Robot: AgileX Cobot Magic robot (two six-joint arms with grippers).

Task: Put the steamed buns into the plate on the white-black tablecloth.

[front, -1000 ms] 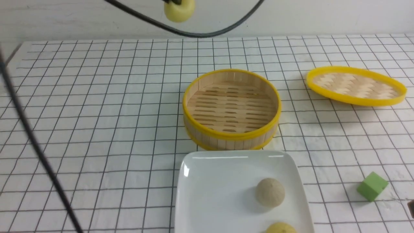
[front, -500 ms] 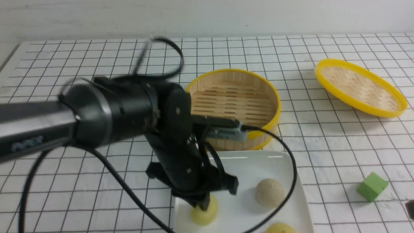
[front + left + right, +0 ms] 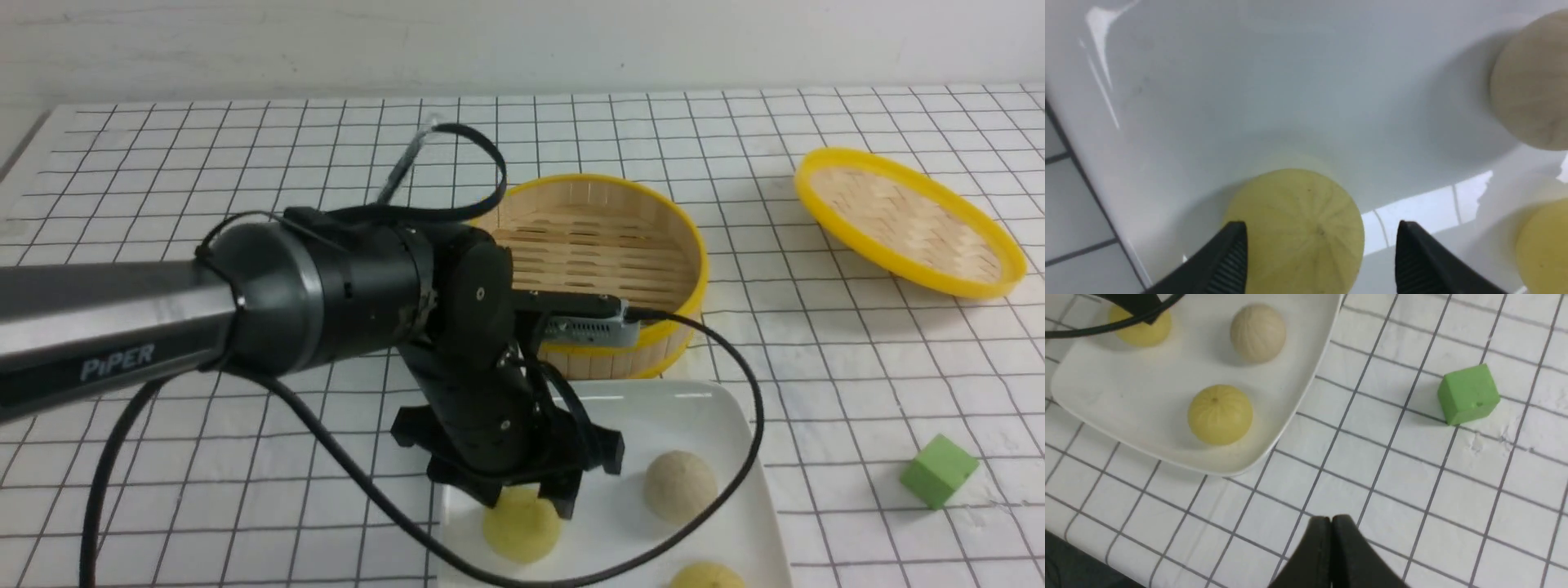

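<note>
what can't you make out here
- Front view: the nearest yellow bun is cut off by the bottom edge; the left pincer and its arm hide a corner of the plate and part of the steamer basket.
- Right wrist view: the left pincer and a cable cover part of the other yellow bun.
- Left wrist view: the beige bun runs off the frame edge.

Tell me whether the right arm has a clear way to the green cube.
Probably yes. Only bare tablecloth lies between the right gripper and the green cube, though its fingers are shut and must open first.
</note>
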